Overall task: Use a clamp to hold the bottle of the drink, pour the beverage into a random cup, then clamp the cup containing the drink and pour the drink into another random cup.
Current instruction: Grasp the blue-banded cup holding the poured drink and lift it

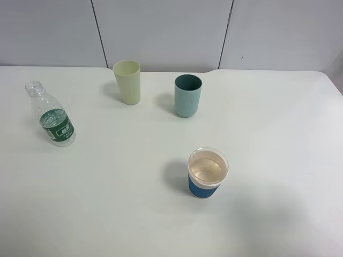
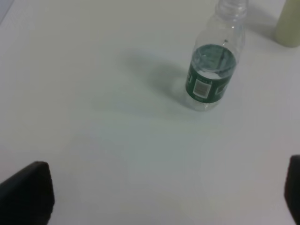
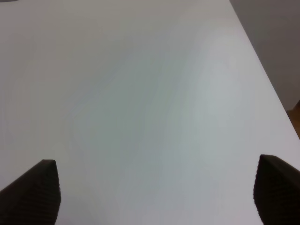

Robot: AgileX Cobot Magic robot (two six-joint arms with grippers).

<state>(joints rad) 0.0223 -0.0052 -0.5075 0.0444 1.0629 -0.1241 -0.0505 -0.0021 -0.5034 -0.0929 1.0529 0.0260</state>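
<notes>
The bottle (image 1: 53, 115) stands upright and uncapped at the far left of the white table, with a little clear beverage left at its bottom. In the left wrist view the bottle (image 2: 213, 70) is well ahead of my left gripper (image 2: 159, 192), whose dark fingertips (image 2: 28, 190) sit wide apart and open. The blue-sleeved paper cup (image 1: 207, 172) stands near the table's middle front, with clear liquid inside. Behind it is the teal tumbler (image 1: 188, 95). My right gripper (image 3: 157, 187) is open over bare table. Neither gripper shows in the exterior high view.
A pale yellow-green tumbler (image 1: 127, 81) stands at the back, left of the teal one, and its base (image 2: 288, 23) shows beyond the bottle. The table's edge (image 3: 262, 70) runs past my right gripper, with darker floor beyond it.
</notes>
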